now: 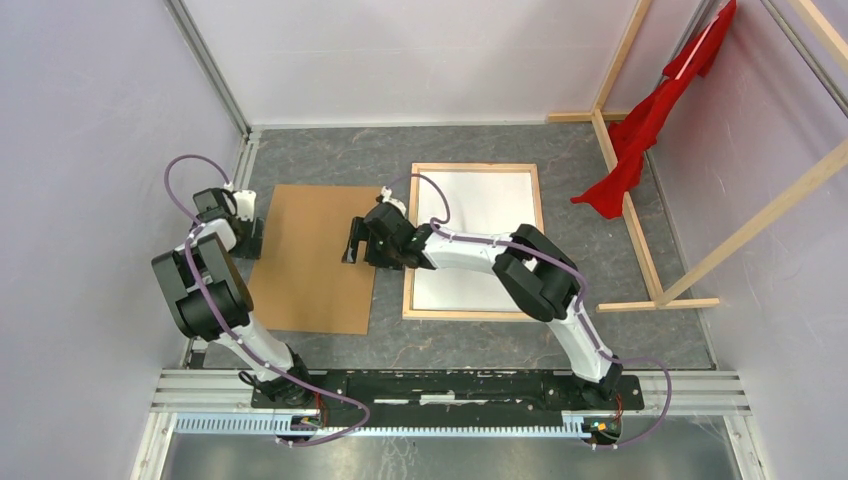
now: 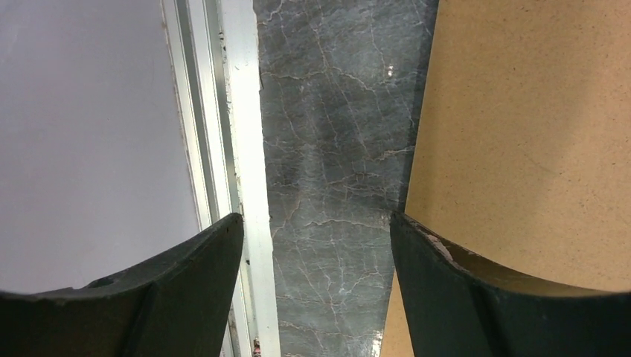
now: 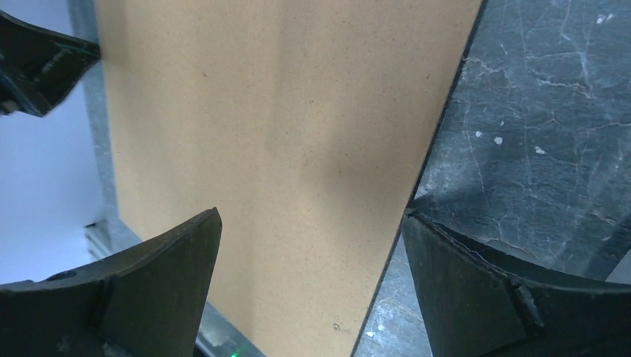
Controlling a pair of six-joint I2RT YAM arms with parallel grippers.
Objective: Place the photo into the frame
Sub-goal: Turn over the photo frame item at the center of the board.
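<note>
Brown board (image 1: 310, 258) sits between the two claws.
Spread, empty: left gripper (image 2: 316, 223) and right gripper (image 3: 312, 216) at its side edges; frame (image 1: 480, 167) just right.

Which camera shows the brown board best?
The top view: it shows the board nearly whole, lying flat. The left wrist view shows only a strip of board along one edge; the right wrist view shows a wider stretch of board, close up.
</note>
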